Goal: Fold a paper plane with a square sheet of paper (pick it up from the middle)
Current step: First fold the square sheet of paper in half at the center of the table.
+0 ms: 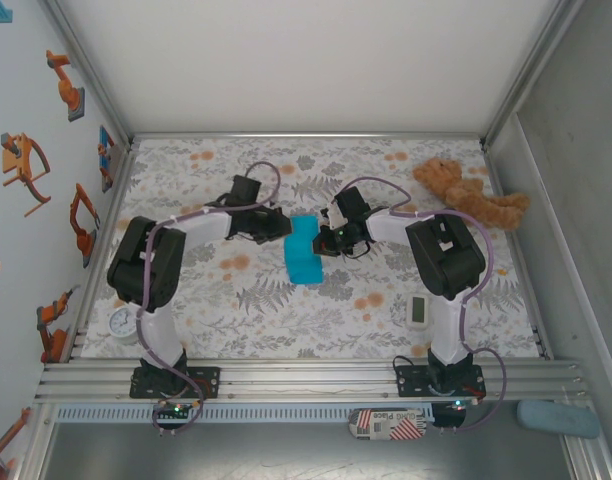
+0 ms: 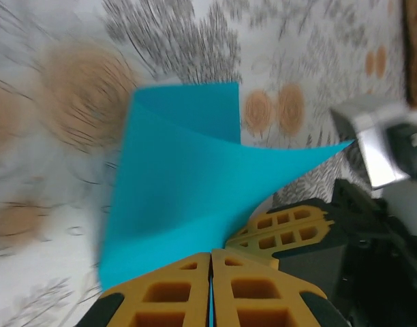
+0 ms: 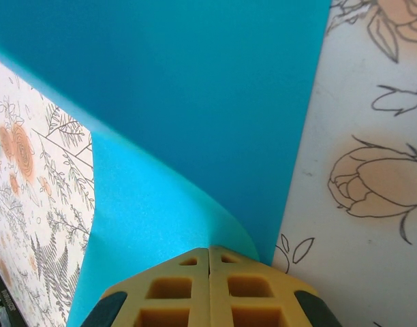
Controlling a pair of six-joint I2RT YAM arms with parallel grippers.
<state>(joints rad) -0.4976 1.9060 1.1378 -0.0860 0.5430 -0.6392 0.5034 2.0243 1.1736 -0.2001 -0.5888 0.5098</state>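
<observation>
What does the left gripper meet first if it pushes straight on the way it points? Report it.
The left gripper, shut on the square sheet of paper, would drive into that curled sheet first. Behind it lies the floral table cover, probably next, though depth is unclear.

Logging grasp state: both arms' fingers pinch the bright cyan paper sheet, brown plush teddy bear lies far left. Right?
No: top view shows the brown plush teddy bear far right. Both left fingers and right fingers pinch the bright cyan paper sheet.

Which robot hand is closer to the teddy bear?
Right. The right gripper pinches the blue paper on the edge facing the teddy bear; the left gripper pinches its far edge.
</observation>
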